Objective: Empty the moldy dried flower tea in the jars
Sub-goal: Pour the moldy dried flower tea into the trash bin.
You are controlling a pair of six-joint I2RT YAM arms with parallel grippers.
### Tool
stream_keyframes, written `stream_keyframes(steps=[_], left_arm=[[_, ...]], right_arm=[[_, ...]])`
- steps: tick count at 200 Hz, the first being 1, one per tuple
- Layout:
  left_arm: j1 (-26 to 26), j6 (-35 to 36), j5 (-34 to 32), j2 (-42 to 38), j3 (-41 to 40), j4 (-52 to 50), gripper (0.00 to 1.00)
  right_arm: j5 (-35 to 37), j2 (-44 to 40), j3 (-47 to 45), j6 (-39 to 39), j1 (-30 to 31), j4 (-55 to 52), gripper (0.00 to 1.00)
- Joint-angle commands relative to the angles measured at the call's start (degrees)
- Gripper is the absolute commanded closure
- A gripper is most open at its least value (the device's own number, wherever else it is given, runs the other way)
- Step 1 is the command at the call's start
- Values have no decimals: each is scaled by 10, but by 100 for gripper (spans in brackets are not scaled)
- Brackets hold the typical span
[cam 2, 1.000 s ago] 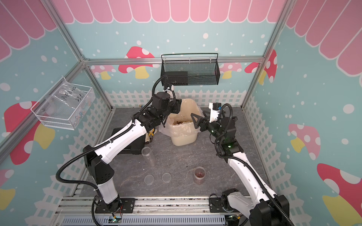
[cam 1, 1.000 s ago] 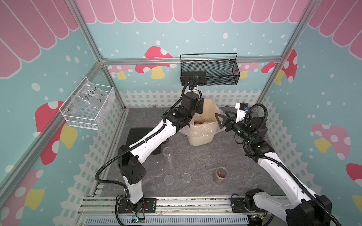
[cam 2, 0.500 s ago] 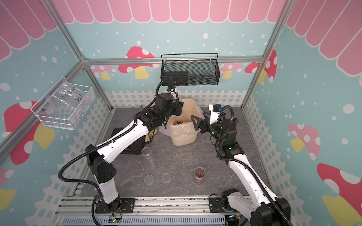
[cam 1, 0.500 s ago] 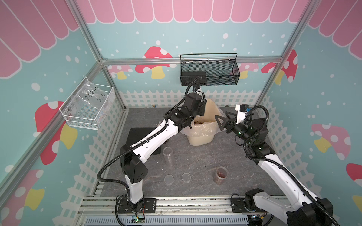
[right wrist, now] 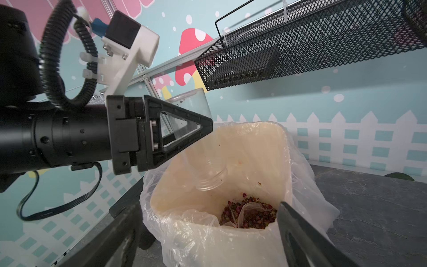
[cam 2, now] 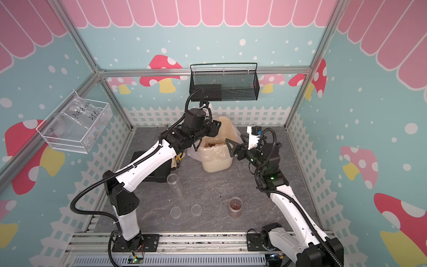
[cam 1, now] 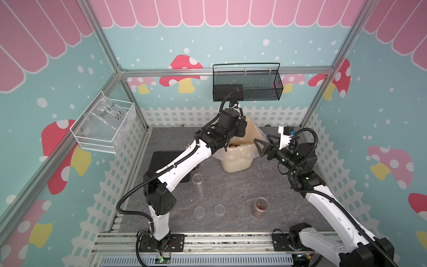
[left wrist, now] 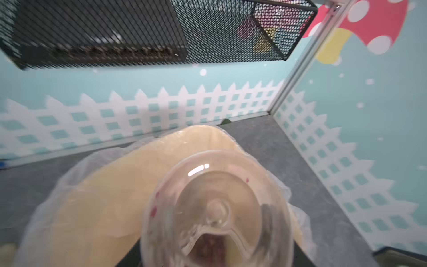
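My left gripper (cam 1: 240, 130) (right wrist: 198, 131) is shut on a clear jar (left wrist: 217, 208) (right wrist: 205, 148), tilted mouth-down over the cream bin (cam 1: 235, 161) (cam 2: 217, 161) (right wrist: 231, 240). Only a few reddish bits cling inside this jar. Moldy dried flower tea (right wrist: 249, 212) (cam 2: 213, 145) lies heaped in the bin's clear liner. My right gripper (cam 1: 262, 144) (cam 2: 233, 143) (right wrist: 210, 208) stands open and empty beside the bin's right rim. On the table stand a tall empty jar (cam 1: 198, 185) and a short jar (cam 1: 260, 207) holding tea, with two loose lids (cam 1: 199, 211) (cam 1: 219, 209) near them.
A black mesh basket (cam 1: 247, 85) hangs on the back wall just above the left wrist. A white wire basket (cam 1: 104, 129) hangs on the left wall. A flat black box (cam 1: 166, 159) lies under the left arm.
The right gripper's jaws have spread a little wider. The left gripper with the tilted jar has shifted only slightly above the bin.
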Motion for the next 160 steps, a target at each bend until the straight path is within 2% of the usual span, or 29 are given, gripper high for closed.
stream_keyframes(steps=[1,4,7,16,21,27,31,38,41,44,47,51,52,60,66,71,81,87,92,103,112,149,160], left_arm=[[-37,106,-150,5,2,4,100],[-34,101,-137,6,6,0,100],[-23,68,-103,6,11,-12,100],[33,-70,66,3,8,-23,100],[49,-122,111,2,3,-18,100],[39,-89,90,-4,9,-23,100],[15,-34,25,-8,15,-29,100],[-38,81,-139,-13,7,1,100],[-53,122,-185,-13,-2,21,100],[-59,146,-201,-12,-5,35,100],[-56,140,-190,-10,0,26,100],[-37,101,-141,-5,14,1,100],[-37,80,-102,-5,19,-8,100],[19,-63,53,2,32,-42,100],[48,-116,110,4,27,-37,100],[48,-93,93,2,29,-37,100],[-2,23,-76,-9,25,-26,100],[-26,71,-112,-14,14,-6,100],[-25,61,-81,-16,15,-7,100],[13,-47,28,-21,17,-23,100],[36,-97,93,-29,6,-7,100],[70,-206,150,-85,-51,72,100],[84,-256,187,-93,-61,91,100]], right_arm=[[-3,-10,-6,-11,-3,0,8],[-3,-11,-6,-11,-3,-1,8],[-3,-11,-6,-12,-3,0,8],[-4,-11,-6,-15,-3,-2,8],[-2,-12,-7,-15,-3,-2,8],[-2,-11,-7,-16,-2,-3,8],[-1,-11,-6,-16,-3,-3,8],[-2,-11,-6,-15,-3,-4,8],[-2,-10,-6,-15,-3,-3,8],[-3,-10,-6,-14,-3,-3,8],[-4,-9,-6,-14,-3,-3,8],[-6,-9,-6,-14,-3,-3,8],[-5,-9,-6,-13,-3,-3,8],[-5,-8,-6,-13,-4,-3,8],[-6,-7,-6,-13,-4,-3,8],[-5,-6,-6,-12,-4,-3,8],[-5,-7,-6,-11,-4,-4,8],[-6,-8,-6,-10,-4,-4,8],[-7,-9,-7,-12,-4,-4,8],[-4,-10,-7,-14,-3,-6,8],[0,-10,-7,-15,-4,-8,8],[-15,-8,3,1,-4,-10,8],[-25,-6,8,12,-4,-8,8]])
